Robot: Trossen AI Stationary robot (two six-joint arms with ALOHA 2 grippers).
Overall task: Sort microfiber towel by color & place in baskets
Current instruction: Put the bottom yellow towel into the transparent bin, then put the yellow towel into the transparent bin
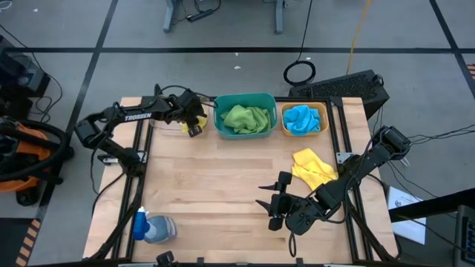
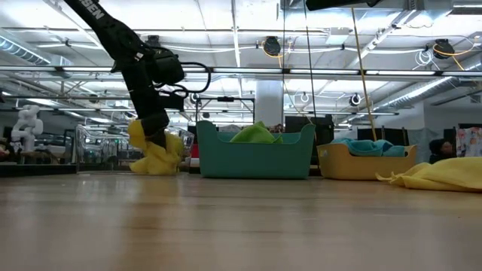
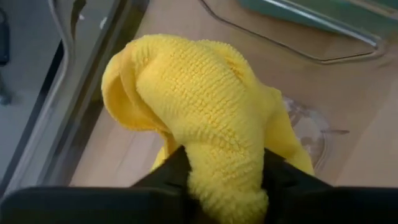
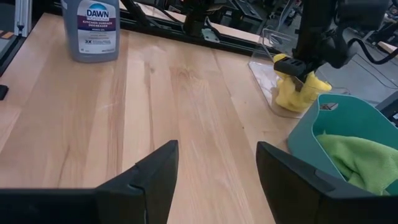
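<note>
My left gripper [image 1: 194, 124] is at the table's far left, over the clear basket [image 4: 266, 65], shut on a yellow towel [image 2: 154, 156]. To the right of the clear basket stands the teal basket [image 1: 220, 126] with a green towel [image 1: 246, 118] in it. Farther right, the orange basket [image 1: 323, 113] holds a blue towel [image 1: 301, 119]. A second yellow towel [image 1: 313, 167] lies crumpled on the table near the right edge. My right gripper [image 1: 272, 200] hovers open near the table's near right, left of that towel, touching nothing. My left gripper pinches a bunched part of the yellow towel [image 3: 227, 177] between its two fingers [image 3: 171, 171], several layers thick, coming from above and pointing down. The towel hangs below the fingers inside the clear basket, and its lower end [image 2: 151, 167] reaches down to about the basket's floor.
A Dawn dish-soap bottle [image 1: 152, 228] stands near the table's near left corner. Bare wood fills the table's middle [image 1: 223, 178]. Dark frame rails run along the left edge [image 1: 141, 148] and the right edge [image 1: 343, 133].
</note>
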